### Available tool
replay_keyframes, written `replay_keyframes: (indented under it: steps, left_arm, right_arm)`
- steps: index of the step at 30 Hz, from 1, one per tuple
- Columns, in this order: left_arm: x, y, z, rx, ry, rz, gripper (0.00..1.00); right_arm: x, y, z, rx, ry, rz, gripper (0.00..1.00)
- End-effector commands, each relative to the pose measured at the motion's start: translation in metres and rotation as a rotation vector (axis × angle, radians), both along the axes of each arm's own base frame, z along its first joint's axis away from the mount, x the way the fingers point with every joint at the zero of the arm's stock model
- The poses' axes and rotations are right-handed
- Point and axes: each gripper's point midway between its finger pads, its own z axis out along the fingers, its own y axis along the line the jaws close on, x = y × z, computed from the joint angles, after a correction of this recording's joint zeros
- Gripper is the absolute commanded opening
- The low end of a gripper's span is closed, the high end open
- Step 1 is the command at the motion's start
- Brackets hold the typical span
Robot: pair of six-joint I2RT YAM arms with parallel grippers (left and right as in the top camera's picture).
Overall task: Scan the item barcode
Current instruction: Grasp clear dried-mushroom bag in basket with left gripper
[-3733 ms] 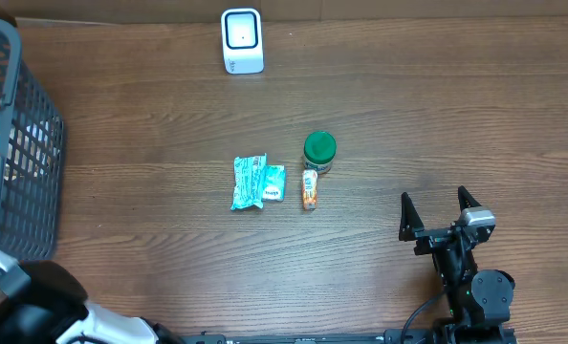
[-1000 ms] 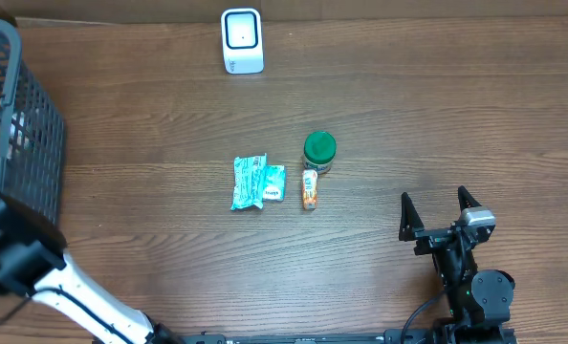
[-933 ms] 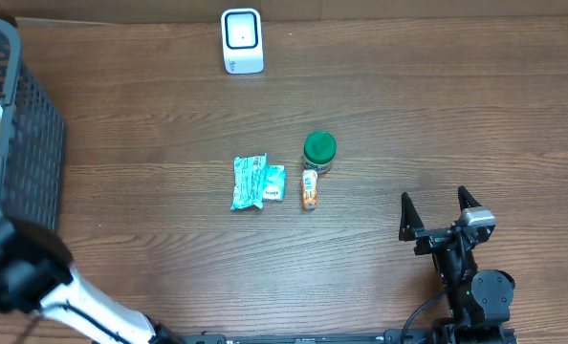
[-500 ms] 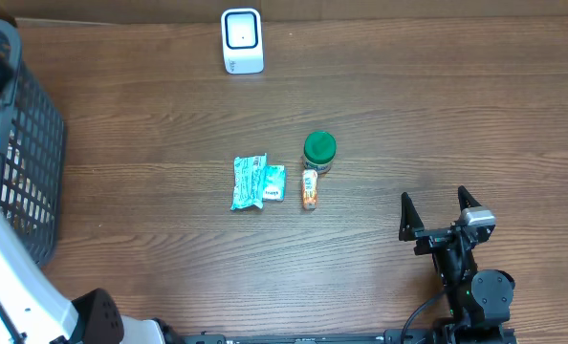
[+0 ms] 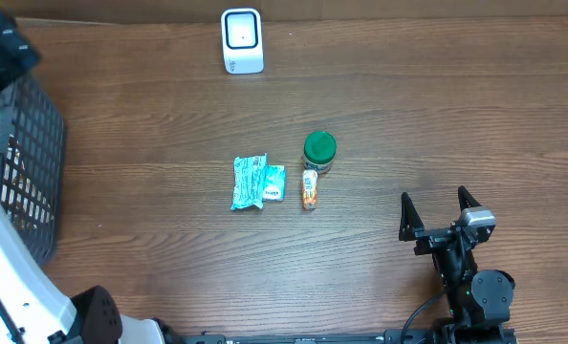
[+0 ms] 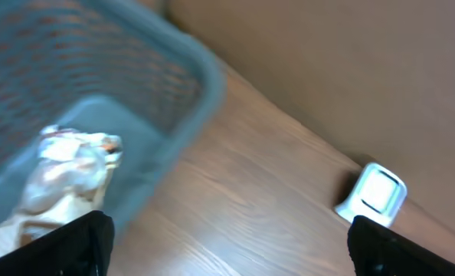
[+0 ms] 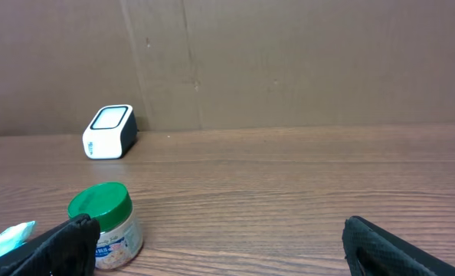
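The white barcode scanner [image 5: 242, 40] stands at the far edge of the table, also seen as the scanner [image 6: 373, 192] and the scanner [image 7: 109, 121]. Mid-table lie a green-lidded jar [image 5: 319, 151], an orange tube [image 5: 310, 189] and two teal packets [image 5: 251, 182]. My left gripper [image 6: 227, 257] hangs open and empty above the table, just beside the grey basket [image 6: 201, 73]. A crumpled white packet [image 6: 67, 165] lies inside that basket. My right gripper [image 5: 441, 212] rests open at the near right with nothing between its fingers; the jar [image 7: 101, 218] stands just ahead of its left finger.
The grey mesh basket [image 5: 31, 162] fills the left edge of the table. My white left arm [image 5: 2, 258] runs along its near side. A brown cardboard wall [image 7: 289, 61] backs the table behind the scanner.
My left arm has swung from the near left up to the far left corner by the basket. The right arm and the items on the table have not moved.
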Motion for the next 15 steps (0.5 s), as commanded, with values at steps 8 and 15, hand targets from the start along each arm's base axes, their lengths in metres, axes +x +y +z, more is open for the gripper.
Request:
replay_keyframes:
  steps: [8, 15]
  left_arm:
    - [0.003, 0.116, -0.070, -0.100, 0.091, 0.257, 1.00]
    - [0.010, 0.160, -0.149, -0.117, 0.282, 0.244, 0.96]
  right_arm:
    - [0.000, 0.001, -0.002, 0.004, -0.001, 0.005, 1.00]
    - [0.000, 0.001, -0.002, 0.004, -0.001, 0.005, 1.00]
